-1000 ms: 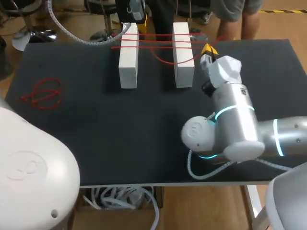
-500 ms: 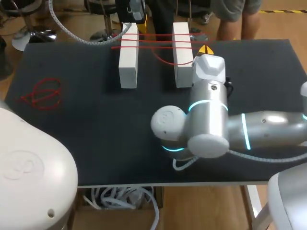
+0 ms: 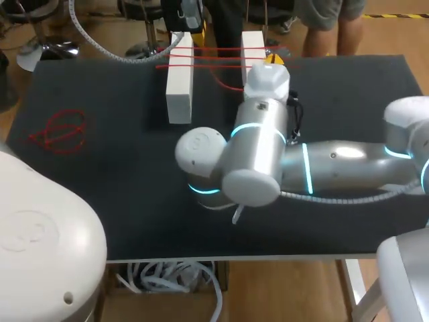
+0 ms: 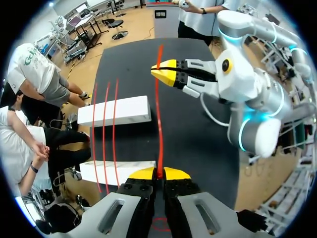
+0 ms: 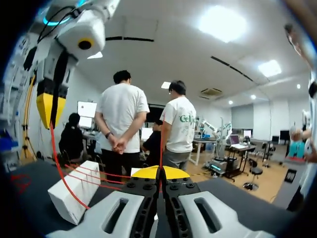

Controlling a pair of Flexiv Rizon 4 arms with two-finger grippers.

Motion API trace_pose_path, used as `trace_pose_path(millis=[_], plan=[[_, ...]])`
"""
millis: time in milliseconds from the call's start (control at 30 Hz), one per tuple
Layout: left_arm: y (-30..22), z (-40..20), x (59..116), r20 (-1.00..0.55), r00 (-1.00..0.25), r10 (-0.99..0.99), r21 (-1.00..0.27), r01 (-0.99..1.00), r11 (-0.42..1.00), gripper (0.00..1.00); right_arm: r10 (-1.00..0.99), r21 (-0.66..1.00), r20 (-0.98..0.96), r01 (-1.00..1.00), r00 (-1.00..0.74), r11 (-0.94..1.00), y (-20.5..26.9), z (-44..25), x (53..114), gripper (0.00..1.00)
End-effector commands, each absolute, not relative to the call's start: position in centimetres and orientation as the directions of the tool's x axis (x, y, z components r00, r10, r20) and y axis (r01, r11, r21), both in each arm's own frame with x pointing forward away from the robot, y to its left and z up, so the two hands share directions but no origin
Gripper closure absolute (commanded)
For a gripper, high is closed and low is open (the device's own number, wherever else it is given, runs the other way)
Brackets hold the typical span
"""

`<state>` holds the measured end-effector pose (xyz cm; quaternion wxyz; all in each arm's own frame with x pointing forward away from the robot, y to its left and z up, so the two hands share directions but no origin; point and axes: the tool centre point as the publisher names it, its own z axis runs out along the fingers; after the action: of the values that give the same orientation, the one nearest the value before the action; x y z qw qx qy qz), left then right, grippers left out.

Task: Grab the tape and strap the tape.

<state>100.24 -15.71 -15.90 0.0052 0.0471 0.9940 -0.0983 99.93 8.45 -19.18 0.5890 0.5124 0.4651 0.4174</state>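
Note:
Two white blocks stand at the table's far side, the left block [image 3: 179, 80] in full view and the right block [image 3: 253, 41] partly hidden under my right arm. Red tape [image 3: 221, 50] is strung across both in several strands. My left gripper [image 3: 194, 28] sits behind the left block, shut on the tape. In the left wrist view the left gripper [image 4: 158, 173] pinches a strand of tape [image 4: 159, 124] that runs straight ahead to my right gripper [image 4: 166, 73]. The right gripper [image 3: 273, 60] hangs over the right block, shut on the same tape [image 5: 160, 148].
A loose bundle of red tape [image 3: 60, 131] lies at the table's left side. The black table [image 3: 100, 188] has bare room in front of the blocks, where my right arm's elbow [image 3: 248, 168] now spans the middle.
My right arm has swung left, bringing its gripper and the tape from beside the right block to above it. The left gripper has stayed put.

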Motion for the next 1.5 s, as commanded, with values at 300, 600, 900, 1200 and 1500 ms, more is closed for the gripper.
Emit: trace_pose_path(millis=[300, 600, 900, 1200, 1500], plan=[[-15.8, -15.8, 100.3, -0.018, -0.996, 0.092, -0.190, 0.093, 0.977, 1.00, 0.674, 0.796, -0.585, 0.158, 0.452, 0.585, 9.4, -16.1, 98.7, 1.00], [-15.8, -15.8, 100.3, -0.018, -0.996, 0.092, -0.190, 0.093, 0.977, 1.00, 0.659, 0.770, -0.605, 0.119, 0.446, 0.626, 9.3, -14.9, 98.4, 1.00], [-15.8, -15.8, 100.3, -0.018, -0.996, 0.092, -0.190, 0.093, 0.977, 1.00, 0.659, 0.770, -0.605, 0.119, 0.446, 0.626, 9.3, -14.9, 98.4, 1.00], [-15.8, -15.8, 100.3, -0.018, -0.996, 0.092, -0.190, 0.093, 0.977, 1.00, 0.635, 0.725, -0.651, 0.091, 0.416, 0.683, 10.5, -14.8, 98.2, 1.00], [-15.8, -15.8, 100.3, -0.018, -0.996, 0.092, -0.190, 0.093, 0.977, 1.00, 0.452, 0.501, -0.831, 0.085, 0.326, 0.861, 12.2, -13.5, 98.7, 1.00]])
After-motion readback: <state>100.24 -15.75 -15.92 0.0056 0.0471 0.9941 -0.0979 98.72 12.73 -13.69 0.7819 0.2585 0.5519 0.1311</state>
